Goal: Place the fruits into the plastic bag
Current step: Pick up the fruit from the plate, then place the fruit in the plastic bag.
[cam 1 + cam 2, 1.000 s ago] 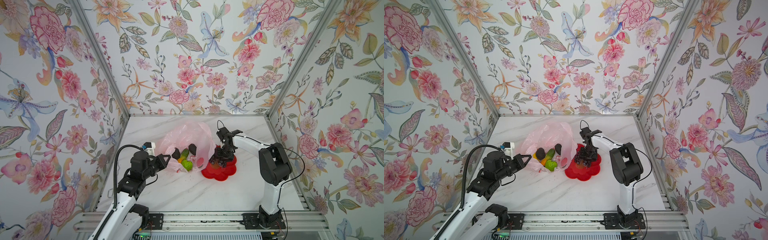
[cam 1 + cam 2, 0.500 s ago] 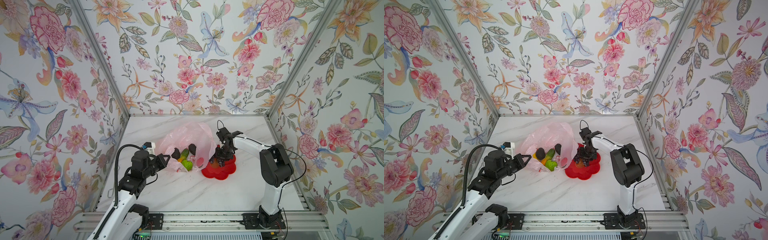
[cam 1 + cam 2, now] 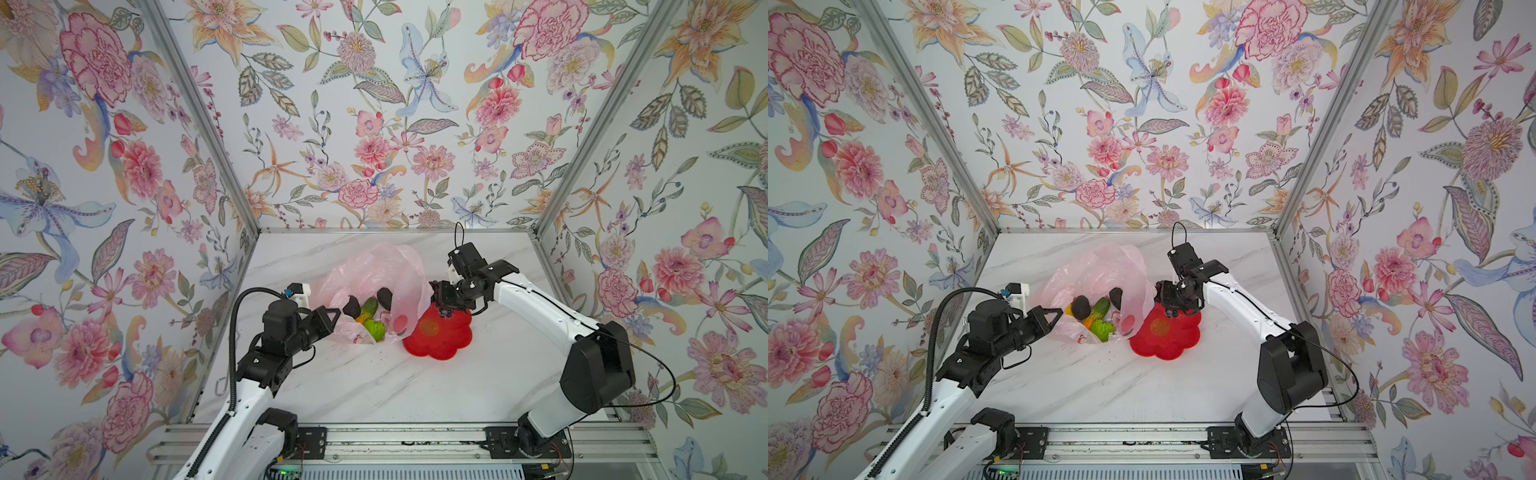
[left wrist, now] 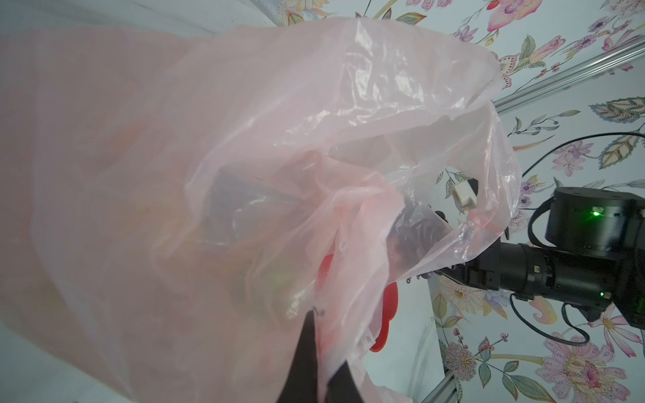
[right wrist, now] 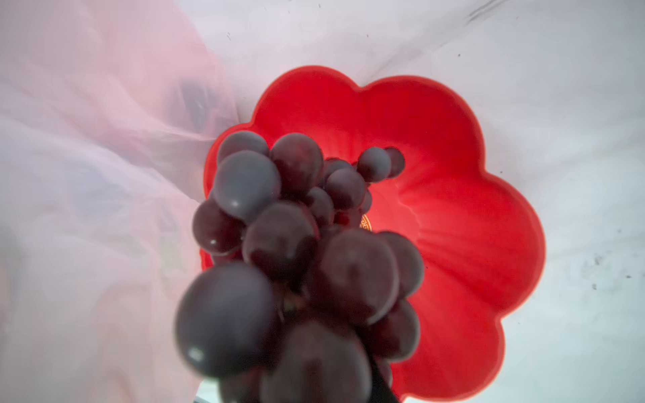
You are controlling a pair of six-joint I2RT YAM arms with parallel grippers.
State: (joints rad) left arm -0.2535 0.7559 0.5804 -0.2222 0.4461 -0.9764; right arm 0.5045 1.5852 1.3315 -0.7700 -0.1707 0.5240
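STEP: lifting grapes (image 5: 296, 261) from red dish | right end effector (image 3: 441, 300): clamped on grapes, above red dish (image 3: 440, 340), beside bag's right edge | left end effector (image 3: 334, 316): pinched shut on bag's near-left rim, mouth open | NEXT (judged): shift left over opening, clear rim, release.

Inside one bag (image 3: 374, 266), two avocados (image 3: 352, 308), one mango (image 3: 368, 310) and one lime (image 3: 376, 331) are showing. Just beside the bag, one dish (image 3: 446, 343) is sitting and one grape bunch (image 5: 296, 251) is hanging.
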